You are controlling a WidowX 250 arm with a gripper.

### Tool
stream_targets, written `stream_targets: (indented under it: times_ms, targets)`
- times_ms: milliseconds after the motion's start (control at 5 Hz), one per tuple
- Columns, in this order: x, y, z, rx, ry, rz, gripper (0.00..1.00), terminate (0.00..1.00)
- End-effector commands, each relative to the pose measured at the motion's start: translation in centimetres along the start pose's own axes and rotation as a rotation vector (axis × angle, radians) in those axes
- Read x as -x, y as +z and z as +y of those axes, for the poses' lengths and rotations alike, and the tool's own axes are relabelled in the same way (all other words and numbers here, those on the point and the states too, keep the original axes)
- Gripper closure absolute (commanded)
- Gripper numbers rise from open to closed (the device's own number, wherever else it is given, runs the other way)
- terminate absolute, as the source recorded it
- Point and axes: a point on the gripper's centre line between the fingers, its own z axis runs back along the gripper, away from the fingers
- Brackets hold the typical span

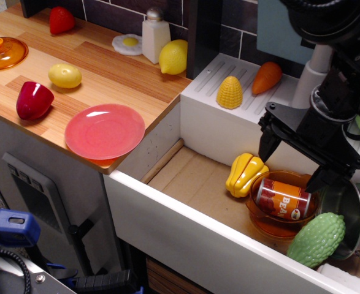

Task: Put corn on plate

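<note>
The corn (229, 92) is a small yellow bumpy cone standing on the white ribbed drainboard (253, 101) behind the sink. The pink-red plate (105, 130) lies flat and bare at the front edge of the wooden counter, left of the sink. My gripper (292, 164) is black, with its jaws open and nothing between them. It hangs over the right part of the sink, just above a red can (284, 200) in an orange bowl. The gripper is to the right of and below the corn in the picture, apart from it.
In the sink (192, 184): a ribbed yellow vegetable (244, 173), a green bumpy vegetable (317, 239), a metal pot (351, 214). An orange carrot (267, 77) lies by the corn. On the counter: lemon (174, 57), salt shaker (154, 35), fried egg (128, 43), yellow fruit (65, 75), red pepper (34, 100), orange lid, strawberry (61, 20).
</note>
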Motion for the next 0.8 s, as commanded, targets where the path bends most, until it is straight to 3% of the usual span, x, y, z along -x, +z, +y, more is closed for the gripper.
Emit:
stream_targets:
  times_ms: [0, 600]
  targets:
    - [0.0, 0.0, 0.0, 0.0, 0.0, 0.0, 0.0, 0.0]
    - [-2.9, -0.9, 8.0, -0.047, -0.083, -0.126, 0.0, 0.0]
